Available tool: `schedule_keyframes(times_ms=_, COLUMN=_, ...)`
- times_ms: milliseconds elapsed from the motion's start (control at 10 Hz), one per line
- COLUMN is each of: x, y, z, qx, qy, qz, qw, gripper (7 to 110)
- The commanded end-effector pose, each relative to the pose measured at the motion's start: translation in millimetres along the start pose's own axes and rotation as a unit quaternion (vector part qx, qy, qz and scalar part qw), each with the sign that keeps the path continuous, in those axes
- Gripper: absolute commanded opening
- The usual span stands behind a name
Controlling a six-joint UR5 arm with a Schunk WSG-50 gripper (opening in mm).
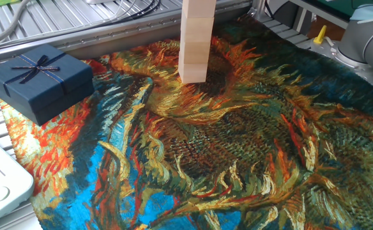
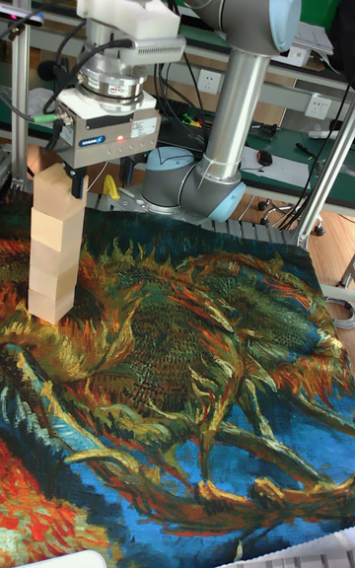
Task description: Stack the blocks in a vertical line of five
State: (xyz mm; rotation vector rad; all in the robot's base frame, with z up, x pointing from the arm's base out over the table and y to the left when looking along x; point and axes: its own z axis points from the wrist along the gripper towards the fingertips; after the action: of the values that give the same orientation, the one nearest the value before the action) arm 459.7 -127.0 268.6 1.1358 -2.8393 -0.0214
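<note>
The blocks (image 2: 54, 243) stand as one column at the far left, top hidden by the gripper (image 2: 71, 178); its grip is unclear, so completion looks near.

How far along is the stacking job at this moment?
Done: a tower of blocks stands on the cloth; I count five levels. In hand: the gripper is at the top block, grip unclear. Left: release the top block if still held, then retreat.
</note>
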Motion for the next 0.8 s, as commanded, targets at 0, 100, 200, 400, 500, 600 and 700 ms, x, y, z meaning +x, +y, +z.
schedule_keyframes(times_ms=0, x=-4.3, y=-7.7, z=-3.6, qx=0.01, qy=-0.008, qz=-0.014, qw=0.9998, gripper=66)
schedule_keyframes(times_ms=100, x=-3.4, y=-8.2, z=-3.9, qx=0.01, qy=-0.007, qz=-0.016, qw=0.9998, gripper=66)
schedule_keyframes(times_ms=200, x=-2.5, y=-8.5, z=-3.9, qx=0.01, qy=-0.006, qz=-0.016, qw=0.9998, gripper=66)
schedule_keyframes(times_ms=400, x=1.1, y=-8.8, z=-3.5, qx=0.01, qy=-0.002, qz=-0.019, qw=0.9998, gripper=66)
schedule_keyframes(times_ms=500, x=2.7, y=-10.1, z=-3.6, qx=0.011, qy=-0.001, qz=-0.021, qw=0.9997, gripper=66)
schedule_keyframes(times_ms=600, x=3.4, y=-10.6, z=-3.7, qx=0.011, qy=-0.001, qz=-0.022, qw=0.9997, gripper=66)
schedule_keyframes(times_ms=700, x=3.8, y=-11.1, z=-3.8, qx=0.011, qy=0.0, qz=-0.023, qw=0.9997, gripper=66)
